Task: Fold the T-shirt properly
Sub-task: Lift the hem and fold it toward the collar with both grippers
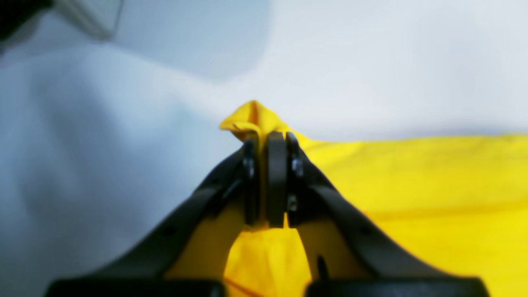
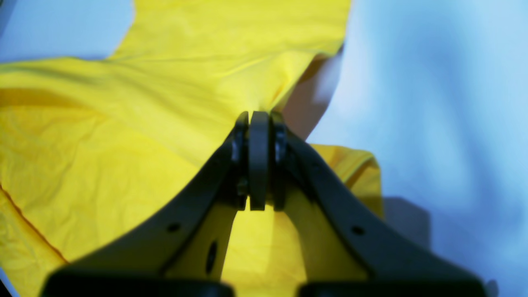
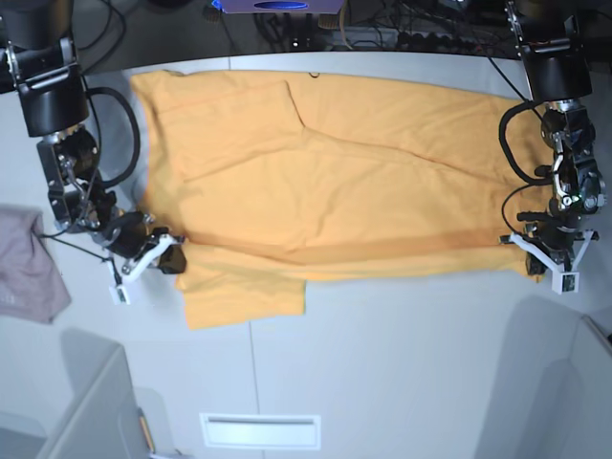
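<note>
The orange-yellow T-shirt point(image 3: 325, 182) lies spread lengthwise across the white table, with one sleeve point(image 3: 244, 292) sticking out toward the front at its left end. My right gripper point(image 3: 170, 254) sits at that left end, next to the sleeve. In the right wrist view this gripper point(image 2: 259, 117) is shut on a fold of the shirt point(image 2: 123, 136). My left gripper point(image 3: 529, 243) is at the shirt's right edge. Its wrist view shows it point(image 1: 268, 138) shut on a pinched-up bit of the yellow cloth point(image 1: 252, 115), which pokes out past the fingertips.
A pinkish-grey cloth point(image 3: 29, 273) lies at the table's left edge, close to the right arm. Grey raised panels stand at the front left point(image 3: 86, 406) and front right point(image 3: 559, 382). A slot point(image 3: 260, 430) is set into the table front. Cables run behind the far edge.
</note>
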`<state>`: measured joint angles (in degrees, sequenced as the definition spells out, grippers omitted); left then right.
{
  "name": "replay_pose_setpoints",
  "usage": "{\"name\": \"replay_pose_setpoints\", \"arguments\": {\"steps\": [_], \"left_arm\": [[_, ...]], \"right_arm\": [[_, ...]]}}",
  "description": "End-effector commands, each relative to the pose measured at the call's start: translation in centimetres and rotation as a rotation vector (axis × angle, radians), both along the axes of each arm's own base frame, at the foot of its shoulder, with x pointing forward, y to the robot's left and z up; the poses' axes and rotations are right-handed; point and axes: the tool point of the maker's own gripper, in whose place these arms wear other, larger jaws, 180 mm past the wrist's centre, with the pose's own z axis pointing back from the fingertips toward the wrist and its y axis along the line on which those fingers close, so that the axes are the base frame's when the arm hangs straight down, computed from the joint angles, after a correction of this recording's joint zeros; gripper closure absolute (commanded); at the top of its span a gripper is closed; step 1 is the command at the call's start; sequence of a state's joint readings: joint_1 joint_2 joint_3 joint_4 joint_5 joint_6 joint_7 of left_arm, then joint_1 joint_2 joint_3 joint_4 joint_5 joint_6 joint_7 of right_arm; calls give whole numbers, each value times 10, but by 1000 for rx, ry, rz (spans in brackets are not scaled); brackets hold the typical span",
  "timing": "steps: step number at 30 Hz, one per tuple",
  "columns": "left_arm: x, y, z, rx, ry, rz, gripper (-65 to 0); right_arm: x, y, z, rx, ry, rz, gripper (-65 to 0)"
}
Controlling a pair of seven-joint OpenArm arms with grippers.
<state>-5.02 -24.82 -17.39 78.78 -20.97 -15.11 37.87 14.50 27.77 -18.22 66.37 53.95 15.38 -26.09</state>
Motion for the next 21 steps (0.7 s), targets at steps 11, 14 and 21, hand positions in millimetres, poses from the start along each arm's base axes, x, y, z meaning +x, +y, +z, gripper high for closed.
{"name": "replay_pose_setpoints", "arguments": {"steps": [11,14,21], "left_arm": [[3,3,43,39,-96,-4,0],[-5,0,40,48,-87,-15,0],[-18,-1,32,61,-59,-27,0]], "right_arm": [[-10,3,39,-16,-100,-1,0],[-18,0,43,-22,-103,-14,0],[-36,-15,58,-19,-78,-43,0]]}}
